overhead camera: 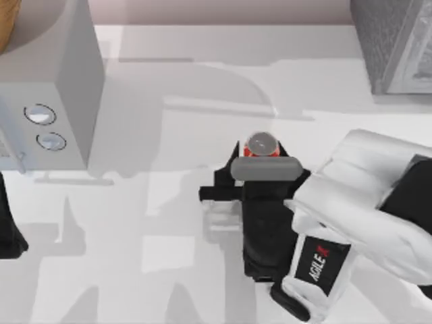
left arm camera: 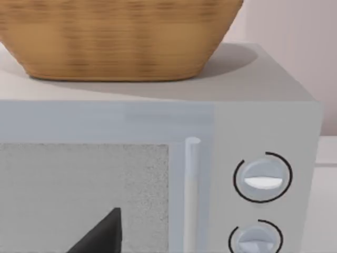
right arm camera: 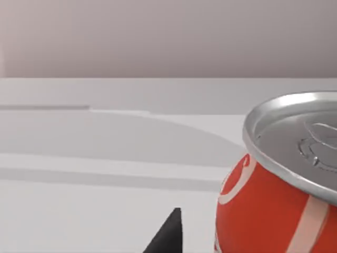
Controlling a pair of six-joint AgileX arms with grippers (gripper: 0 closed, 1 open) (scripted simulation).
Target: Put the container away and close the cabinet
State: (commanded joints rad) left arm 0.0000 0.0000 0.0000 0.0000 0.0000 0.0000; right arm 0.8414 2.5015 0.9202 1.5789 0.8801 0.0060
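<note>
The container, a red can with a silver top (overhead camera: pixel 262 144), stands upright near the middle of the table. My right gripper (overhead camera: pixel 260 154) reaches in from the right and straddles it, one dark finger on each side. In the right wrist view the can (right arm camera: pixel 274 211) sits close up, and a dark fingertip (right arm camera: pixel 167 234) stands a small gap away from its side, so the jaws are open around it. The cabinet (overhead camera: pixel 395 44), dark grey and speckled with a pale door panel, stands at the far right corner. My left arm (overhead camera: pixel 10 233) is parked at the left edge; one of its fingertips (left arm camera: pixel 100 236) shows.
A smooth light grey box with two round dials (overhead camera: pixel 50 101) stands at the far left, carrying a wicker basket (left arm camera: pixel 116 37). The left wrist camera faces its door, handle (left arm camera: pixel 192 195) and dials. Bare table lies between the can and the cabinet.
</note>
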